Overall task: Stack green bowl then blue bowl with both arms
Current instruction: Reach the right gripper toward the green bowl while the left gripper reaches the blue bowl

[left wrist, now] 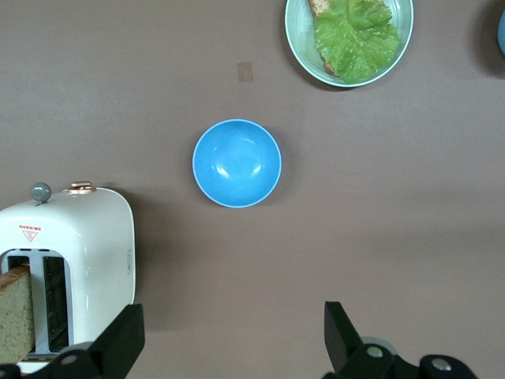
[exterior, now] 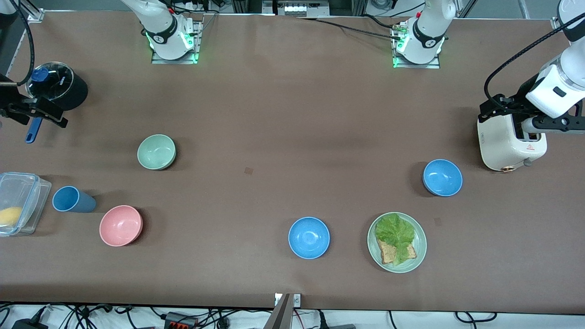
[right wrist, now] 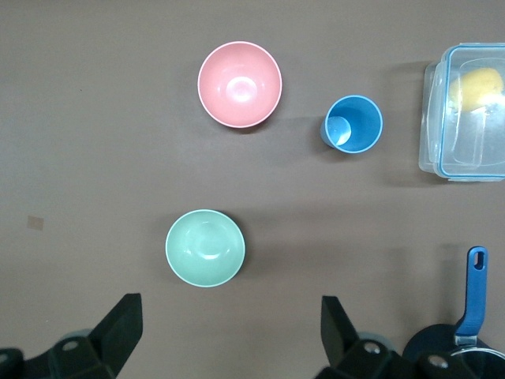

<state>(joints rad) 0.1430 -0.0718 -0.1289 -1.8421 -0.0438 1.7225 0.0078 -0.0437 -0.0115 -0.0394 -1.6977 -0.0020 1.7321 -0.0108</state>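
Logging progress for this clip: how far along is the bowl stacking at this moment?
Nothing is stacked yet. The green bowl sits alone toward the right arm's end, and both blue bowls stand apart on the table. Nothing is in hand: the right hand hangs open near the black pot, the left hand open over the toaster. All grasping and stacking remains.

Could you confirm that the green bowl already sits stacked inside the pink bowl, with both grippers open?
Not quite: the green bowl stands alone on the table, apart from the pink bowl, as the front view shows. The left gripper and right gripper are indeed open.
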